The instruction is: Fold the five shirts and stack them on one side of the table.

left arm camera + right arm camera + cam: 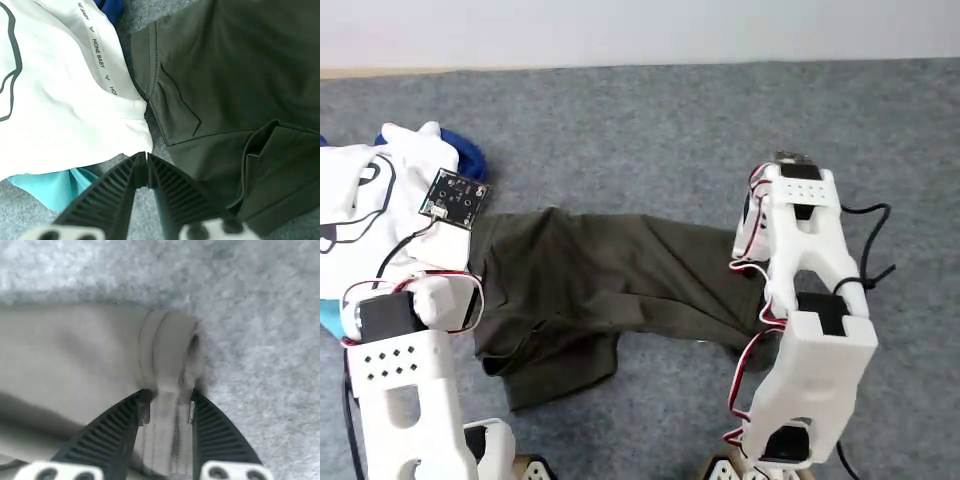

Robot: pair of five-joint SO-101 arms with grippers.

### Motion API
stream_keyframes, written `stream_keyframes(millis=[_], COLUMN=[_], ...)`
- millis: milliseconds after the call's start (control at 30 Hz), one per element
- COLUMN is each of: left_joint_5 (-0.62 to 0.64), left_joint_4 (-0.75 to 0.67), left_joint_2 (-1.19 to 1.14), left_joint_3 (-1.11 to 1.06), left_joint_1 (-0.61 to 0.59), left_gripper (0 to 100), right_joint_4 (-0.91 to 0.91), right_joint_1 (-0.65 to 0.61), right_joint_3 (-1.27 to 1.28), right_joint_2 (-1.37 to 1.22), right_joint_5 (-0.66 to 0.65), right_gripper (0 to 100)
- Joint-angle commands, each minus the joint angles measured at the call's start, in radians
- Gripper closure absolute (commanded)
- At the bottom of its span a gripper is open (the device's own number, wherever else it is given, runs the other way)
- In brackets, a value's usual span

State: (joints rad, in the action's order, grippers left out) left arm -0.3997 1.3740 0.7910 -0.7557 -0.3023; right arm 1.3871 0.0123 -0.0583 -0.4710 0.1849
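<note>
A dark olive shirt (610, 275) lies spread across the middle of the grey table, one sleeve folded in near the front. In the right wrist view my right gripper (167, 402) is part open around a bunched edge of the olive shirt (75, 355) at its right end. Above the table between the olive shirt (225, 75) and a white shirt (55, 100), my left gripper (146, 159) is shut with nothing in it. The white shirt (360, 190) lies at the far left on top of a blue shirt (470, 155) and a cyan shirt (55, 185).
The right arm (805, 300) stands over the olive shirt's right end and the left arm (410, 340) over its left end. Bare grey table (650, 130) stretches behind the shirts and off to the right.
</note>
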Motion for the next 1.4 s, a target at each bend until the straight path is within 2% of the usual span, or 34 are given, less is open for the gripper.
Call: stream_keyframes(millis=[0,467,667,1067,1367], left_joint_5=[0.005,0.005,0.005,0.005,0.005], left_joint_4=[-0.012,-0.012,-0.012,-0.012,-0.012], left_joint_2=[0.012,0.012,0.012,0.011,0.011], left_joint_3=[0.005,0.004,0.004,0.004,0.004], left_joint_1=[0.002,0.002,0.002,0.002,0.002], left_gripper=[100,100,100,100,100], right_joint_4=[-0.012,-0.024,0.061,0.059,0.114], right_joint_1=[-0.041,-0.048,-0.054,-0.053,-0.004], right_joint_3=[-0.055,-0.055,-0.132,-0.141,-0.141], right_joint_2=[0.015,0.024,0.024,0.022,0.050], right_joint_5=[0.009,0.008,0.006,0.005,0.003], right_gripper=[86.8,86.9,86.9,86.9,86.8])
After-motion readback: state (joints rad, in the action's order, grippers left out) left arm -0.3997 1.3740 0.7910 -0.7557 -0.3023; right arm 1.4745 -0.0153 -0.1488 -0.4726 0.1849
